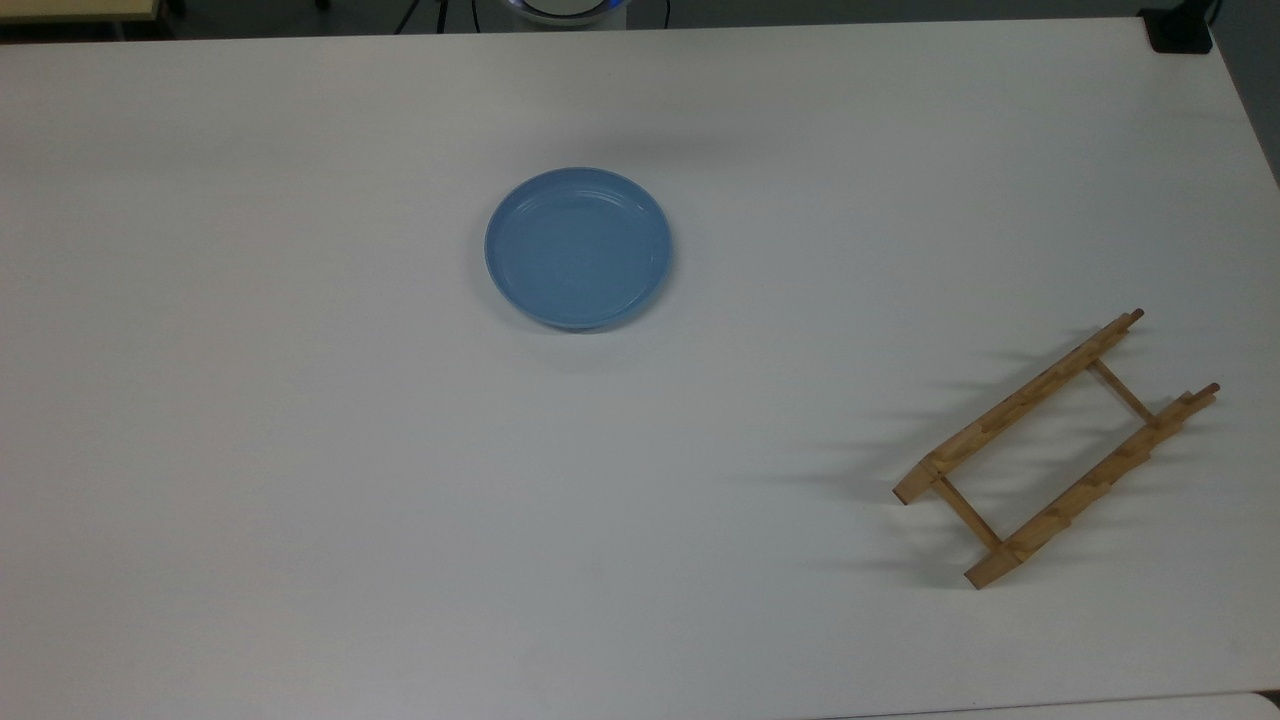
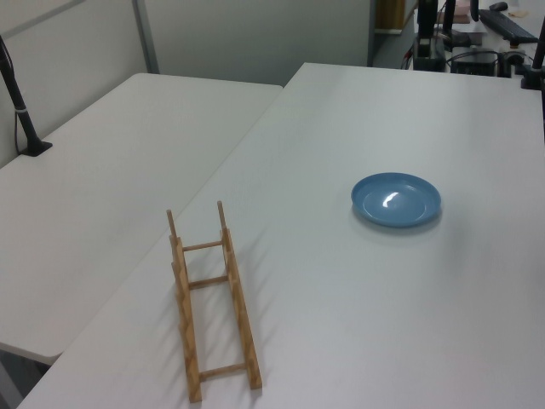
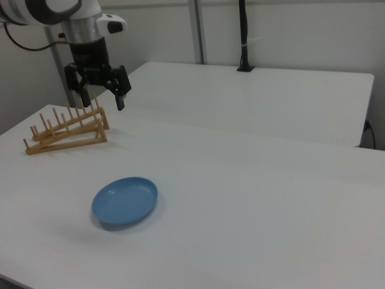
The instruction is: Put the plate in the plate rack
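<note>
The light-blue plate [image 1: 578,248] [image 2: 396,199] [image 3: 125,201] lies flat and right side up on the white table [image 1: 300,450]. The wooden plate rack [image 1: 1018,403] [image 2: 241,307] [image 3: 66,129] stands far from it, near the top view's lower right, with nothing in it. In the right view my gripper [image 3: 99,99] hangs open in the air at the upper left. It holds nothing. There it shows above the plate rack's right end, well away from the plate.
A second white table [image 2: 102,170] adjoins along a seam. A black clamped post [image 2: 21,111] [image 3: 242,36] stands on it. A black block [image 1: 1180,30] sits at the top view's upper right corner. The robot base [image 1: 565,8] is at the top view's upper edge.
</note>
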`<state>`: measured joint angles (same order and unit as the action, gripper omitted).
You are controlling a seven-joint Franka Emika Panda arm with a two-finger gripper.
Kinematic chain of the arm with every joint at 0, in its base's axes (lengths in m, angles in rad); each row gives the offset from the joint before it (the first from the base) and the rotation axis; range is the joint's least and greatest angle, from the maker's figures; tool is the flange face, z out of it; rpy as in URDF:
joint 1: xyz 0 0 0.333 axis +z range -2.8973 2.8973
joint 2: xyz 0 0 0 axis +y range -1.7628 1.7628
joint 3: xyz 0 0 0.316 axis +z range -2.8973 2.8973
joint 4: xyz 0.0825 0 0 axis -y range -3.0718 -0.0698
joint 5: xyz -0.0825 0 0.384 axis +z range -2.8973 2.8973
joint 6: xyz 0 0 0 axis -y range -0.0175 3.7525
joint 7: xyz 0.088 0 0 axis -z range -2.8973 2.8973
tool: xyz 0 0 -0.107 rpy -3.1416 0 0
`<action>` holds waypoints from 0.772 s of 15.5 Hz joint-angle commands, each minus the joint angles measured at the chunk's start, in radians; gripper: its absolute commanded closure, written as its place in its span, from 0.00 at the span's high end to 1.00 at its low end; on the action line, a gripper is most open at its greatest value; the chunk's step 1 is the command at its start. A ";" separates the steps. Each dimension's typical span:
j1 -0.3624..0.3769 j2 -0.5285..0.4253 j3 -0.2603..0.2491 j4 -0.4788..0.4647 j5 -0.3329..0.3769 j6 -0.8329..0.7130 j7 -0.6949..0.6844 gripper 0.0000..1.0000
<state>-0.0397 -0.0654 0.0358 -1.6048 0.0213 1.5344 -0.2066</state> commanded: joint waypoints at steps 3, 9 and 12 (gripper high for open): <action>-0.045 -0.014 -0.011 -0.082 -0.040 0.028 -0.073 1.00; -0.065 0.051 -0.011 -0.279 -0.070 0.369 -0.076 1.00; -0.074 0.120 -0.011 -0.285 -0.070 0.404 -0.076 1.00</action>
<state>-0.1073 0.0098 0.0268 -1.8695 -0.0335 1.8925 -0.2648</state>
